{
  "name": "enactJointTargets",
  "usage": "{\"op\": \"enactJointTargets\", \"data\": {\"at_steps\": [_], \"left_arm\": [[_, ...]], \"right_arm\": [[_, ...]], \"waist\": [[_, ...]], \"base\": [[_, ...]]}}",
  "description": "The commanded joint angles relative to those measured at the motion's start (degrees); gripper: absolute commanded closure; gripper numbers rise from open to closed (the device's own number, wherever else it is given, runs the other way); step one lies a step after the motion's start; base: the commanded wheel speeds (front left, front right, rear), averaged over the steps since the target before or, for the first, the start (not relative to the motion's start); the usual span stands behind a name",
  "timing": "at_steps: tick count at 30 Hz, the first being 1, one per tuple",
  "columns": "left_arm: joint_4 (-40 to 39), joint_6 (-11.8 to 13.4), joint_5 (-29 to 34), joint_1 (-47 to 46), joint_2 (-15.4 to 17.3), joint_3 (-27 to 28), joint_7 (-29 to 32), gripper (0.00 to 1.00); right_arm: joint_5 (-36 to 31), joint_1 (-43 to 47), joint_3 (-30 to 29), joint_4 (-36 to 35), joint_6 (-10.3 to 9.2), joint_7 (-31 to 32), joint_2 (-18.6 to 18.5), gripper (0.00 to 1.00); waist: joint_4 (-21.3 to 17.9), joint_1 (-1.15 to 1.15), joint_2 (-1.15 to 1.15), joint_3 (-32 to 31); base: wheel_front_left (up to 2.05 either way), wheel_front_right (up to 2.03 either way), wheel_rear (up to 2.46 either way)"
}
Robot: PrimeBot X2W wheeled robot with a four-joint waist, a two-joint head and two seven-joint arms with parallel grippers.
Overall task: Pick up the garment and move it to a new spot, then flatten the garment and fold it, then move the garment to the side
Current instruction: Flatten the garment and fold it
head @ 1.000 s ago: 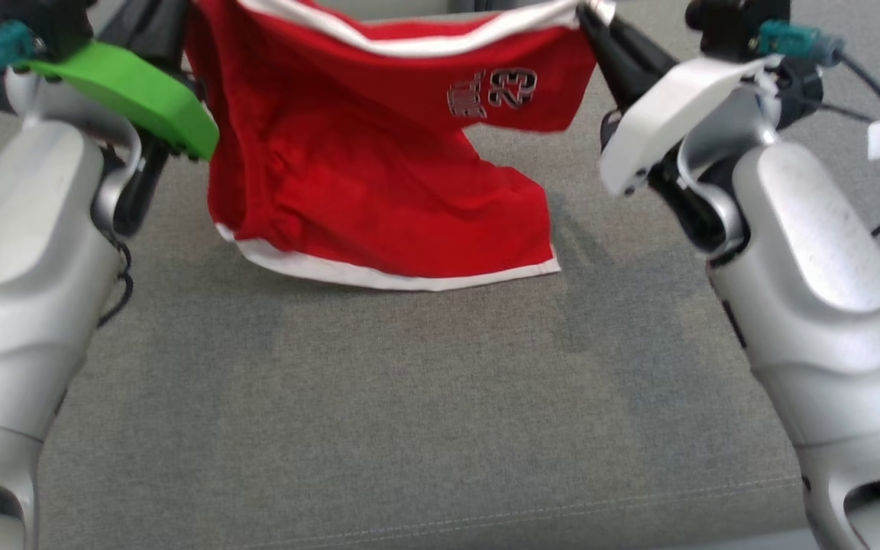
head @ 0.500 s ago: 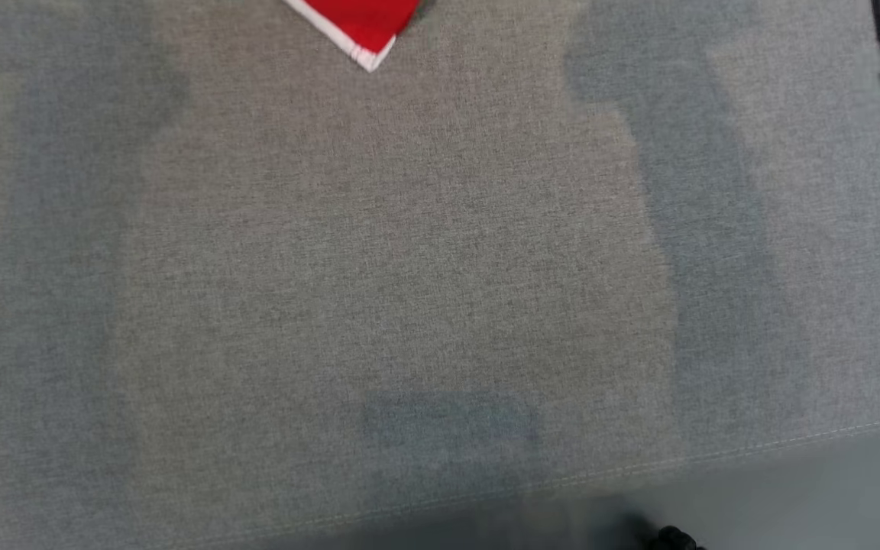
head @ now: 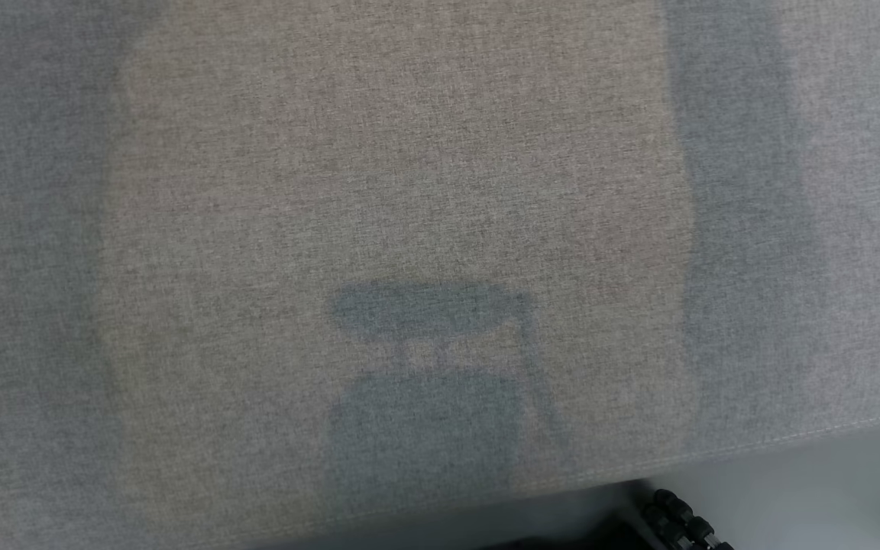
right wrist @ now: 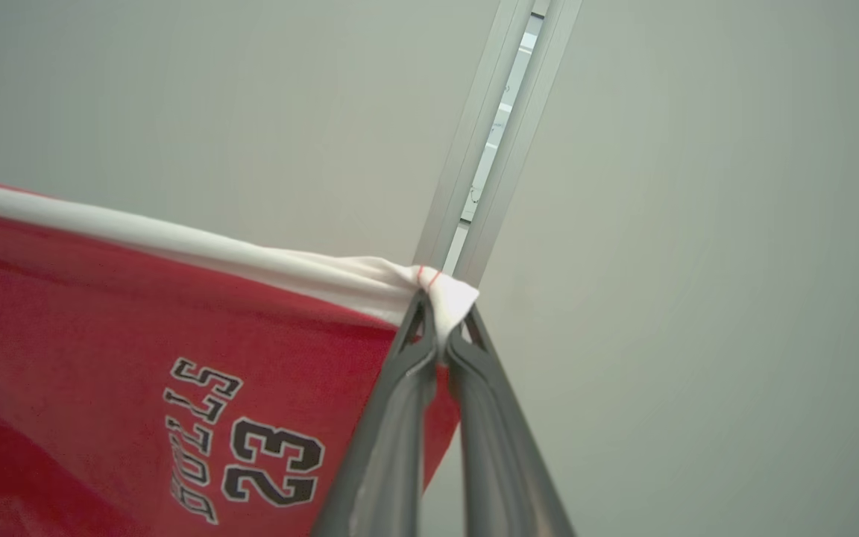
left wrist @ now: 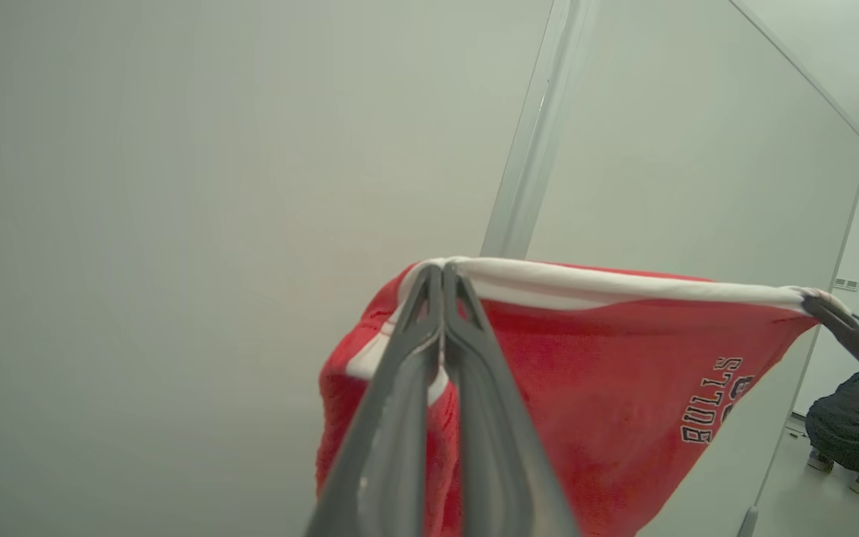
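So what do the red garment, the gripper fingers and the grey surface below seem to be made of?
The garment looks like soft matte knit cloth, perhaps polyester or cotton: it drapes and bunches at the pinch. The fingers look like smooth dark grey moulded plastic with a slight sheen, possibly rubber-coated. The surface looks like matte grey woven upholstery: visible weave, stitched seam.

Head camera looks close down on grey cloth-covered table; both wrist cameras face upward, sharing the garment [left wrist: 586, 388]
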Motion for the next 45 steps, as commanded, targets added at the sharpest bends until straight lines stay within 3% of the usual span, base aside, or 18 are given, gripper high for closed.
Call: {"op": "enactJointTargets", "data": {"at_steps": [1,9,16,25,35,45], "left_arm": [[-0.7,-0.1,0.4,1.3,0.1,-0.3,-0.1,1.0],[-3.8,-0.1,0.9,17.5,0.9,-5.4,-0.1,1.0],[-1.2,0.0,3.9,26.6,1.9,-12.1,1.1,1.0],[-2.1,6.6,2.7,41.5,2.2,-15.4,5.2,1.0],[-6.4,12.0,-0.4,57.3,0.6,-17.8,6.1,1.0],[-12.0,15.8,0.1,67.8,2.8,-22.2,9.8,1.0]], "right_arm": [[0.2,1.7,0.6,0.5,-0.13,-0.1,-0.3,1.0],[5.8,13.4,7.1,-0.7,-0.13,3.6,-4.1,1.0],[12.3,27.3,10.3,-5.7,-0.13,12.2,-8.1,1.0],[20.5,47.0,11.9,-15.2,-0.14,24.9,-12.2,1.0],[25.0,62.0,7.7,-19.0,-0.17,29.7,-12.2,1.0],[21.0,77.6,3.7,-30.1,-0.19,39.3,-14.9,1.0]], "waist": [[0.2,-0.01,0.0,-0.1],[1.3,-0.01,0.0,-4.8],[2.0,-0.01,0.0,-12.2],[2.4,-0.01,0.0,-22.6],[3.6,-0.01,0.0,-31.0],[4.5,-0.01,0.0,-36.1]], "base": [[0.0,0.0,0.0],[0.0,0.0,0.0],[0.0,0.0,0.0],[0.0,0.0,0.0],[0.0,0.0,0.0],[0.0,0.0,0.0]]}}
